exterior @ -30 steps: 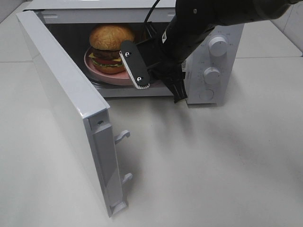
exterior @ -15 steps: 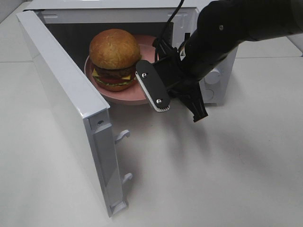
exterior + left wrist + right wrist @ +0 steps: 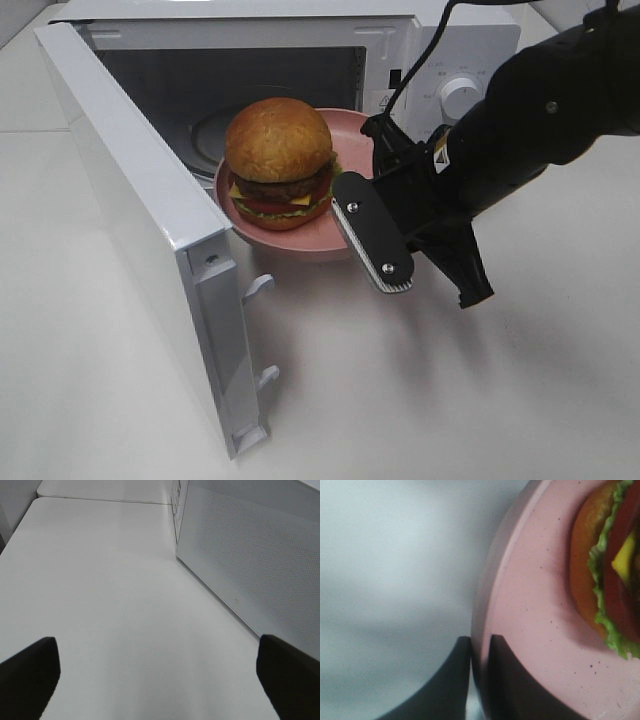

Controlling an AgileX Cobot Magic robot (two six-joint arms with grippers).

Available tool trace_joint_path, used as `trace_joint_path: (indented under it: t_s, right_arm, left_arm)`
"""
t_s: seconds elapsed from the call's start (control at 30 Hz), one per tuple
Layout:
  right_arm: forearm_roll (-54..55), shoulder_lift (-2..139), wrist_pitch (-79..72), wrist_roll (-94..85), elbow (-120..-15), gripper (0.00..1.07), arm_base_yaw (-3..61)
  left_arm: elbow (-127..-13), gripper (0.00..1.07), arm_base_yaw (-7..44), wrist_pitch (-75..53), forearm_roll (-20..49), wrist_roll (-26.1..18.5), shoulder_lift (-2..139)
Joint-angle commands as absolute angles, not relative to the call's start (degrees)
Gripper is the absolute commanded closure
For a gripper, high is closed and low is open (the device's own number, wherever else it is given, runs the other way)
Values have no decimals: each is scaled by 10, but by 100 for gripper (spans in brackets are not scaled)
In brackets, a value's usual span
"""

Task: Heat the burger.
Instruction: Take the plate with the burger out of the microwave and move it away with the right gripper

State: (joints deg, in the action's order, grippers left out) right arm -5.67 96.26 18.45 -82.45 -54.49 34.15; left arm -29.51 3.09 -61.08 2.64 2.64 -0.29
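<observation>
The burger (image 3: 279, 160) has a golden domed bun with patty, cheese, tomato and lettuce layers. It sits on a pink plate (image 3: 325, 238) held in the air just outside the microwave's open mouth. My right gripper (image 3: 352, 215) is shut on the plate's near-right rim. The right wrist view shows its two dark fingers (image 3: 502, 680) pinching the pink plate rim (image 3: 530, 605), with the burger (image 3: 605, 570) beyond. My left gripper (image 3: 160, 672) is open and holds nothing, low over the table beside the outer face of the door.
The white microwave (image 3: 440, 60) stands at the back with its knobs (image 3: 460, 95) on the right. Its door (image 3: 130, 190) swings out wide to the left, reaching toward the table's front. The door's outer face (image 3: 250, 555) fills the side of the left wrist view.
My right gripper has drawn the plate and burger out of the microwave cavity, toward the front and right. The left gripper has stayed open.
</observation>
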Motion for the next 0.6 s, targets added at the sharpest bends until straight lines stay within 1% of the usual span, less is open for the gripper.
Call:
trace_joint_path:
  t_s: [0.03, 0.6]
  right_arm:
    - [-49, 918, 137, -797, -520, 106, 333]
    - [-49, 768, 128, -767, -390, 106, 333]
  left_arm:
    - [-296, 7, 30, -611, 25, 25, -10]
    - [-296, 7, 30, -611, 25, 25, -10]
